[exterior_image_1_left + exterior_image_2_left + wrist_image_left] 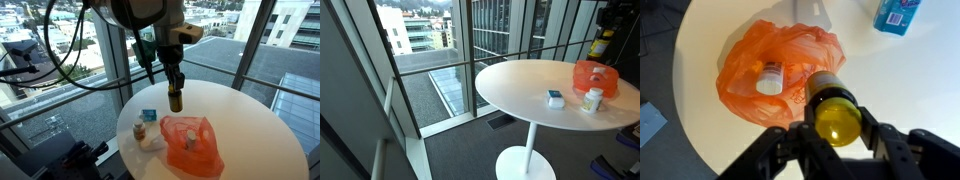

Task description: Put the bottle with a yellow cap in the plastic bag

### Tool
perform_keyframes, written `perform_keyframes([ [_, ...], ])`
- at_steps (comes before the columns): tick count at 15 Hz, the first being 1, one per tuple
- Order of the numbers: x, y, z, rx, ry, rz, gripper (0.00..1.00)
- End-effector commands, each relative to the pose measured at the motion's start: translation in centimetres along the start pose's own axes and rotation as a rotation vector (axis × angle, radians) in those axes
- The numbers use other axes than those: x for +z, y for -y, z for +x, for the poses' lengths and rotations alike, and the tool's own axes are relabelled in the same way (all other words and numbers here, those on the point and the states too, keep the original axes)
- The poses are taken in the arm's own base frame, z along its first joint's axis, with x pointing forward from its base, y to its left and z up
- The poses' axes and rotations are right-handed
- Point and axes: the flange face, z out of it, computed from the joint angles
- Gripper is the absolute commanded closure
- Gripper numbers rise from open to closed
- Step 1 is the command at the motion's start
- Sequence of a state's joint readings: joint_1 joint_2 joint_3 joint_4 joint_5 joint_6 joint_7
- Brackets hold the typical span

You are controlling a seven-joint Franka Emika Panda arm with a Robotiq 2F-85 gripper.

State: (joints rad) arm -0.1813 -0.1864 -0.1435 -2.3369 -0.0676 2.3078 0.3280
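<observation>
My gripper (836,128) is shut on a dark bottle with a yellow cap (834,110), one finger on each side of the cap. In an exterior view the gripper (175,82) holds the bottle (175,100) upright above the white round table (250,125), just behind the orange plastic bag (190,145). In the wrist view the bag (740,75) lies open just beyond the bottle, with a small white bottle (770,78) inside it. The bag also shows in the other exterior view (595,76), with the gripper (603,42) above it.
A blue box (149,116) and a small white bottle (141,130) stand on the table beside the bag; both show in the other exterior view, the box (555,98) and the bottle (592,100). Glass walls with railings surround the table. The table edge (685,110) is close to the bag.
</observation>
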Motion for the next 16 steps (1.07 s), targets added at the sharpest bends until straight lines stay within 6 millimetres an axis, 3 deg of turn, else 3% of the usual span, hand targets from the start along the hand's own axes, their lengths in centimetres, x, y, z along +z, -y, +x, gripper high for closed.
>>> perform_keyframes([
  [1,0.3,-1.6,1.4,0.016,0.0,0.011,0.79],
  [7,3.3,-3.3,1.8,0.038,0.03,0.007,0.79],
  [16,8.3,-4.1,2.1,0.038,0.087,0.016,0.79],
])
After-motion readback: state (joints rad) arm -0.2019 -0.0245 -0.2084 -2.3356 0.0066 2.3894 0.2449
